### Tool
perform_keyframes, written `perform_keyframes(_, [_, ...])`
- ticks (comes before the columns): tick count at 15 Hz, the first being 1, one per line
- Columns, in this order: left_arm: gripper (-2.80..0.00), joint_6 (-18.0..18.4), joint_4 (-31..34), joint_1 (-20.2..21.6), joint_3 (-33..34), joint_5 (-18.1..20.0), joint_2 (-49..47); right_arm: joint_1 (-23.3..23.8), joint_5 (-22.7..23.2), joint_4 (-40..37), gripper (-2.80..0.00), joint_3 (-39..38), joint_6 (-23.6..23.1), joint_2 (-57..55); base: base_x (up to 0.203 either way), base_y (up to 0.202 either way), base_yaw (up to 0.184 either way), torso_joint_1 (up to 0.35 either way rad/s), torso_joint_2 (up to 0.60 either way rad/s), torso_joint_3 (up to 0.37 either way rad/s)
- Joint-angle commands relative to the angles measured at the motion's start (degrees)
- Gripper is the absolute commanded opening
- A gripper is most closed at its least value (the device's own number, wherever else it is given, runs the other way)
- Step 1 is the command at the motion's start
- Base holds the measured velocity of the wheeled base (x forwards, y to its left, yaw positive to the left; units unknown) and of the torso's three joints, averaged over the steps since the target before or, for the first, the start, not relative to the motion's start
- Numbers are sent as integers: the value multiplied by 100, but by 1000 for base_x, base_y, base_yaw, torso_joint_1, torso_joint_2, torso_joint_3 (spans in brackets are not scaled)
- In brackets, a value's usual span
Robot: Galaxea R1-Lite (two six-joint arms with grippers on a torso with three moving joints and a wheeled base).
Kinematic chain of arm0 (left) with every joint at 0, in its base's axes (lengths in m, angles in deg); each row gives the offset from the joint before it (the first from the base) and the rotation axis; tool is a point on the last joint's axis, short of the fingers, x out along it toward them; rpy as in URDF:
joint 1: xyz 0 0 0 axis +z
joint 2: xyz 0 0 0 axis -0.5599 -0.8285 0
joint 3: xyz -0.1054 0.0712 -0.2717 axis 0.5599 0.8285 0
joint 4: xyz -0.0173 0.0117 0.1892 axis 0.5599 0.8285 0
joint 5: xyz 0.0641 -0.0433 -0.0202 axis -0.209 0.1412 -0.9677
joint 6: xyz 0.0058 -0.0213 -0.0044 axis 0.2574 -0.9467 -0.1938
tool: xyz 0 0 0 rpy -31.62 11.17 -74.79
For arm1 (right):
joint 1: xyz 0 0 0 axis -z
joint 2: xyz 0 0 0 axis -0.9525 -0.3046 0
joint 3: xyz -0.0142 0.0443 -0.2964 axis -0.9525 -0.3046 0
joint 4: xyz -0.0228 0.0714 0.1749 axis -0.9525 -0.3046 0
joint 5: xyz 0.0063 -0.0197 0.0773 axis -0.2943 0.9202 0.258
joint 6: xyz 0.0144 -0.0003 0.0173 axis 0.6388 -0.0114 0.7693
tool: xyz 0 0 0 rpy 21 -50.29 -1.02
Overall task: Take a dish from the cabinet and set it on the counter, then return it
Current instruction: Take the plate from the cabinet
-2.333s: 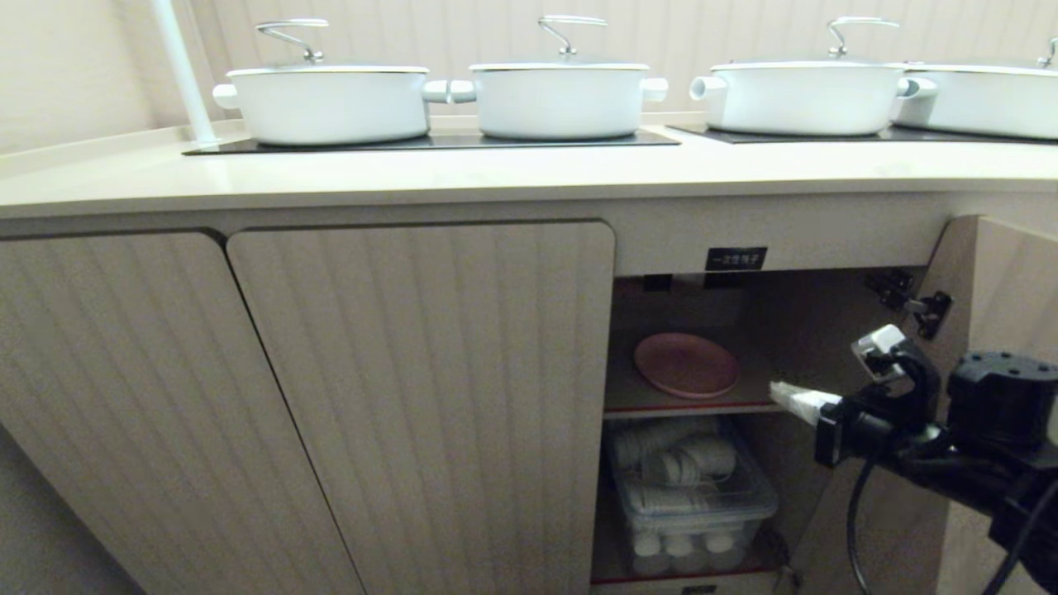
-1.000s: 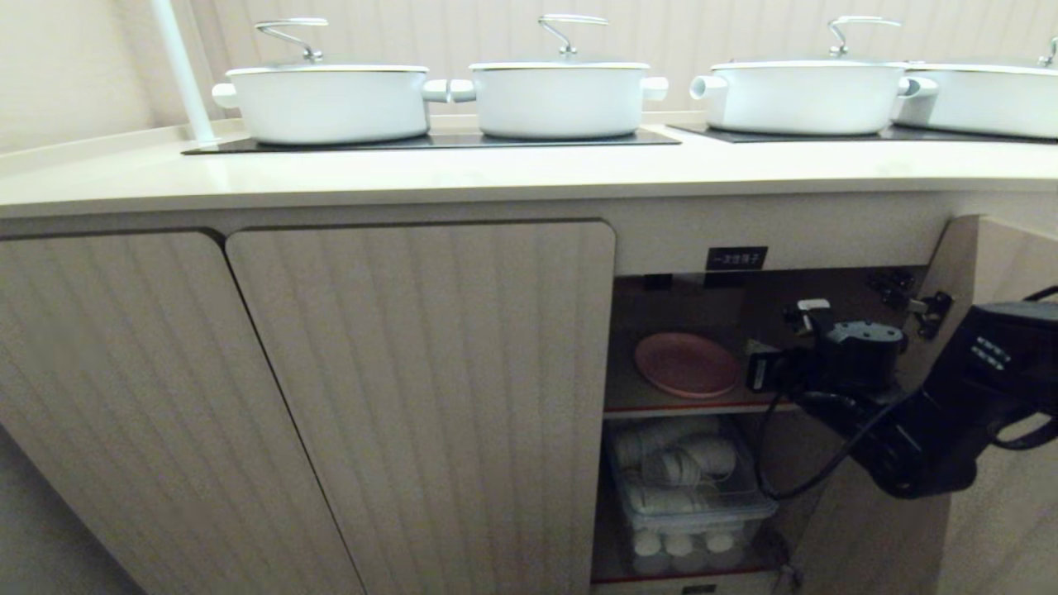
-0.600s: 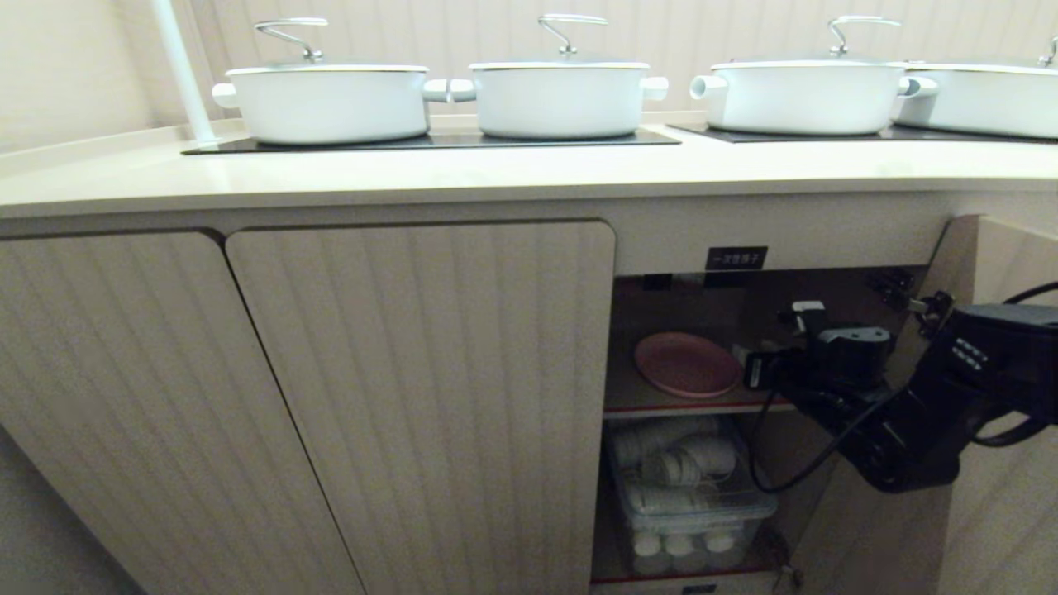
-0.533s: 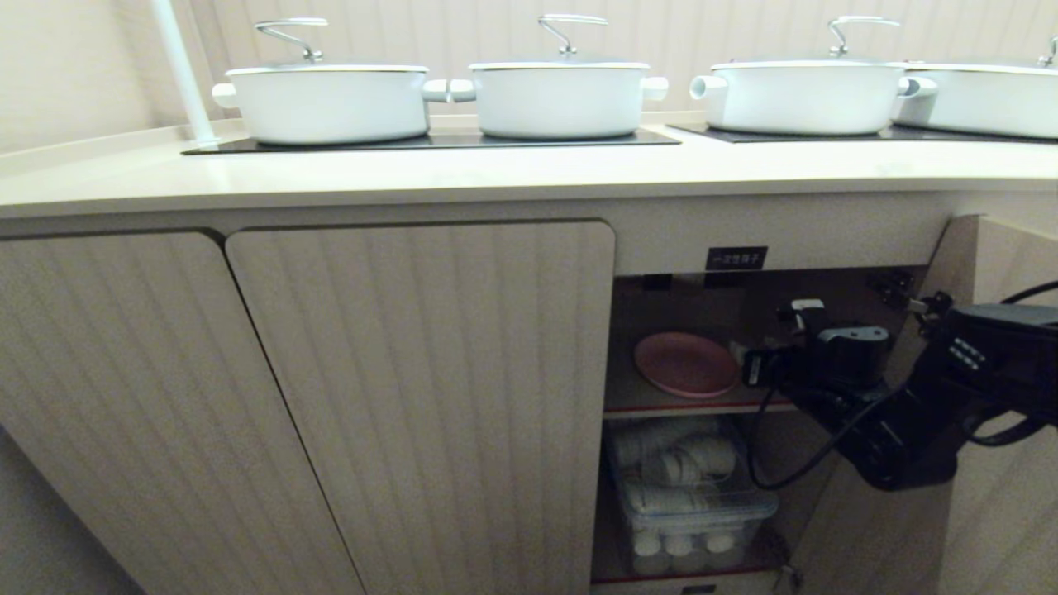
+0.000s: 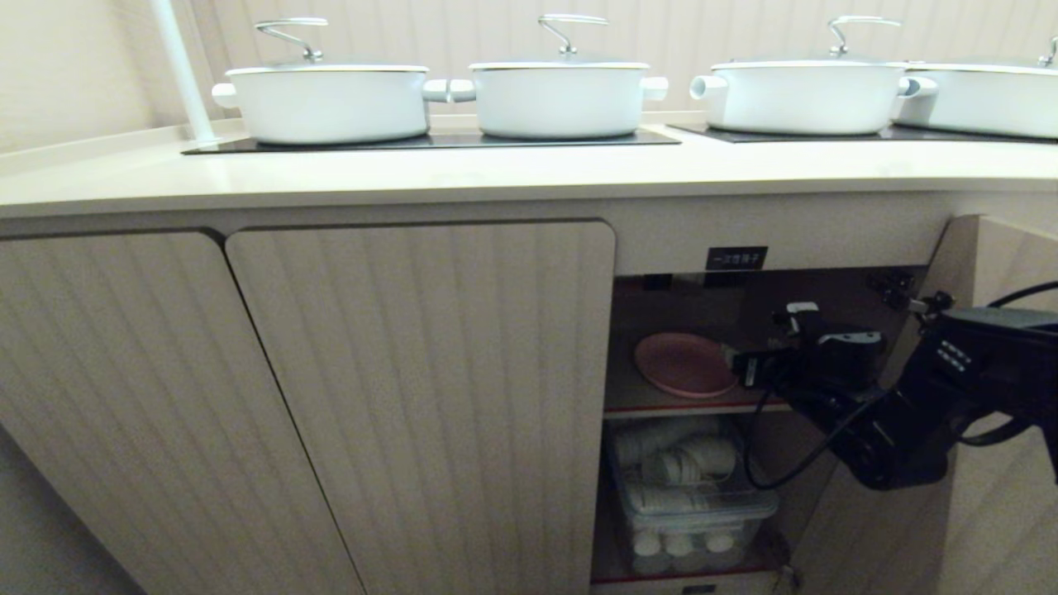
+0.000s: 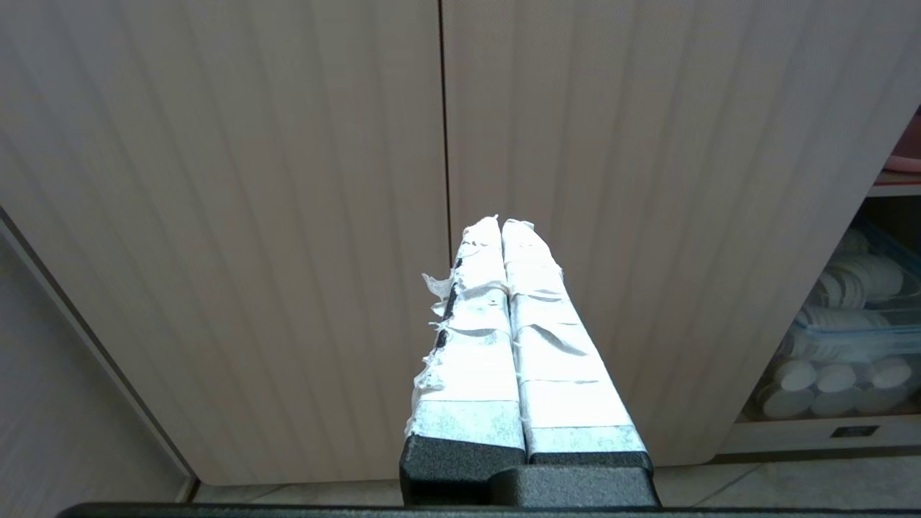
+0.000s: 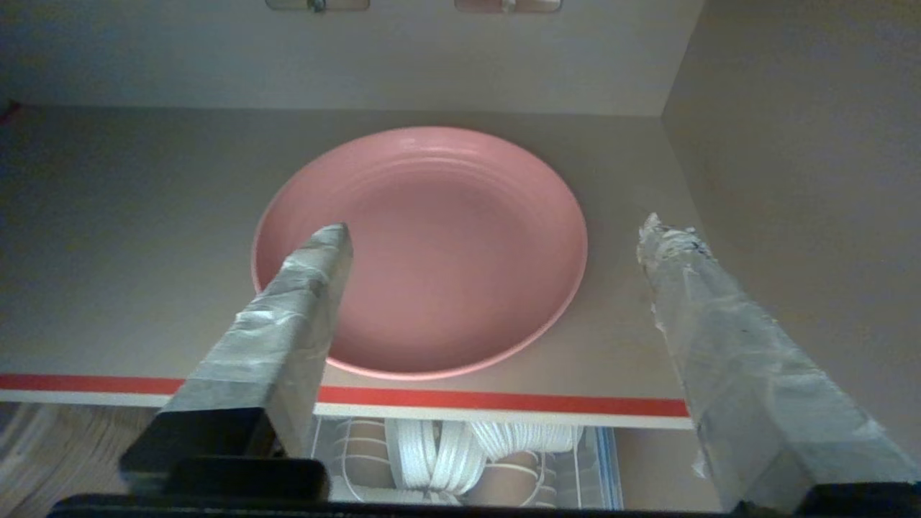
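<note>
Counter [image 5: 496,178] across the top, carrying white pots [image 5: 562,95] on black hob panels; bare cream strip along the front, room enough for a set-down. Below it, cabinet [image 5: 702,310] standing open, its door [image 5: 1008,264] swung out on the right, two closed fluted doors [image 5: 430,397] on the left. Inside, one shelf [image 5: 628,397] with a red front strip [image 7: 504,401]; underneath, a clear bin [image 5: 694,496] of white disposables.

Dish [image 5: 684,364] lying flat on that shelf, not yet lifted, its near edge just behind the red strip. Right gripper [image 5: 736,364] reaching in from the door side at shelf height, spread wide and empty: in the right wrist view one taped finger [image 7: 288,324] over the dish [image 7: 424,244], the other over bare shelf beside the rim. Left gripper [image 6: 501,223] parked low before the closed doors, fingers pressed together, holding nothing.

Risks, as judged: closing with the jaws side by side above a flat plate likely to catch nothing, or to skid the dish toward the back wall. Thin rim, shallow bite, so possible slip or tilt on the way out. Dangling cable near the shelf lip, liable to snag.

Room: low ceiling over the shelf, side wall and hinge [image 5: 917,297] close on the arm's side, open shelf on the dish's far side. Cleanest exit probably straight out over the red strip, then up past the counter's overhang.
</note>
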Motion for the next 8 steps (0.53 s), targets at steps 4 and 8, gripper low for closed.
perform_keyframes(4, [-280,-3,1,-4,0,1,2,0,-31,146,0,132,2,-196,0,0,0,0,0,0])
perform_keyframes(8, [-280,-4,1,1,0,2,2,40,-43,410,0,255,-33,-300,0,0,0,0,0,0])
